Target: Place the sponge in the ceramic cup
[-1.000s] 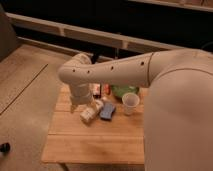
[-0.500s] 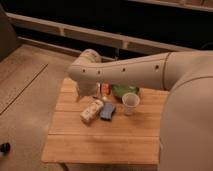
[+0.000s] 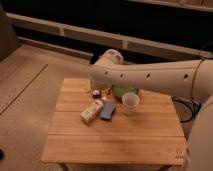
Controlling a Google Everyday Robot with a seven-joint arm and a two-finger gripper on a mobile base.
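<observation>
Gripper: at the tip of the white arm, well above the far left part of the table, just behind the carton and the sponge; largely hidden under the arm's casing; released or clenched, cannot tell.
Arm: thick, white, dotted with small dark holes; reaches in from the right edge across the far side of the table and bends down at a rounded joint above the gripper.
Sponge: blue, flat, rectangular; lies on the table top near its middle, outside the ceramic cup; just beside the carton on the left, possibly touching it; near the cup on the right but apart from it.
Ceramic cup: pale, tapered, without handle; stands upright, rim up, right of the sponge and just in front of the green bowl; inside too blurred to read.
Green bowl: at the far side of the table, partly covered by the arm; only the near part shows.
Carton: beige, small; lies at a slant on the boards, left of the sponge and in front of the gripper.
Table: light wood, slatted, boards running left to right; carries every item on its far half.
Floor: pale, speckled, crossed by a dark diagonal seam at left.
Backdrop: dark wall with pale horizontal rails.
</observation>
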